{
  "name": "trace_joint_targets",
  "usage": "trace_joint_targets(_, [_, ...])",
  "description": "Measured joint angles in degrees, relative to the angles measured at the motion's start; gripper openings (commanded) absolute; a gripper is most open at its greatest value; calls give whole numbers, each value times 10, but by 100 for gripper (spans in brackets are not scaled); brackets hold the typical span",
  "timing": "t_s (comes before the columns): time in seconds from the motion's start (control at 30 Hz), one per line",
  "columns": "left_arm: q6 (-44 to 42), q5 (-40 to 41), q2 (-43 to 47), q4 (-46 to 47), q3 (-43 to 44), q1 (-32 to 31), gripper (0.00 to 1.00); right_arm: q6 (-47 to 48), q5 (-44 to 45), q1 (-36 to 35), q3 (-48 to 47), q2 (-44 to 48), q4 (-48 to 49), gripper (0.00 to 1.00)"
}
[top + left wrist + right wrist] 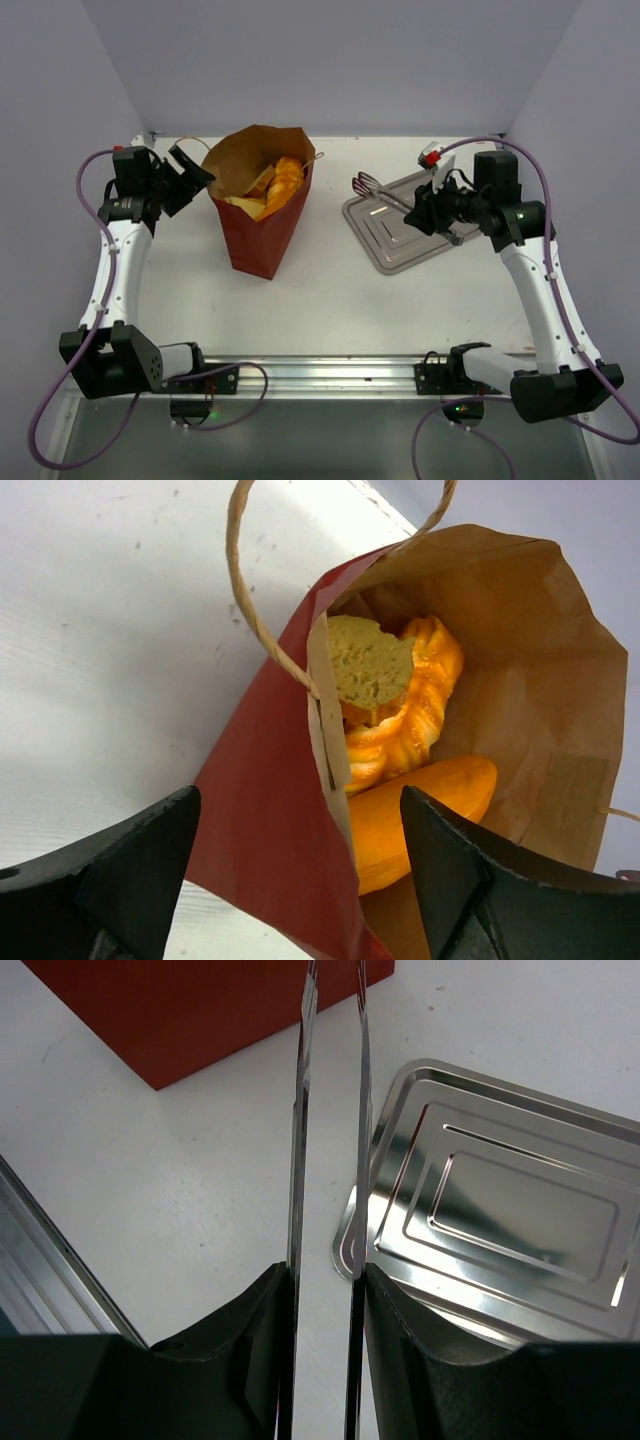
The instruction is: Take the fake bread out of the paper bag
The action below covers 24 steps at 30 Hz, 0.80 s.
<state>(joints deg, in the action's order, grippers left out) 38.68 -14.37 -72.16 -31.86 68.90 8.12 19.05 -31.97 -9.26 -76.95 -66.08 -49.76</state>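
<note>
The red paper bag (258,232) stands upright at the back left of the table, its brown mouth open. Fake bread (281,178) fills it: a braided loaf (418,712), a pale yellow-topped piece (370,665) and a glossy orange roll (440,798). My left gripper (190,170) is open at the bag's left rim. In the left wrist view its jaws (295,880) straddle the bag's red wall (265,830), one finger outside and one inside, neither touching it. My right gripper (325,1300) is shut on metal tongs (330,1110), held over the tray's left end (435,212).
A rectangular steel tray (402,243) lies at the back right, also under the tongs in the right wrist view (500,1210). The tongs' tips (366,184) point toward the bag. A looped string handle (245,590) hangs off the bag's rim. The grey walls stand close behind.
</note>
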Motion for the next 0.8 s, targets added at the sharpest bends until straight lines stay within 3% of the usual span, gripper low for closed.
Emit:
trace_joint_targets(0.17, [8, -36, -40, 26, 0, 0, 72, -8, -14, 0, -18, -4, -2, 38])
trace_joint_targets(0.27, [12, -58, -68, 43, 0, 0, 51, -10, -23, 0, -41, -7, -2, 38])
trace_joint_targets(0.37, [14, -78, -89, 58, 0, 0, 3, -11, -35, 0, -64, -7, -3, 38])
trace_joint_targets(0.6, [-3, -99, -93, 70, 30, -11, 0, -10, -51, 0, -107, -7, -27, 38])
trace_joint_targets(0.8, [-23, -99, -77, 84, 58, -70, 0, -11, -70, 0, -172, -27, -46, 41])
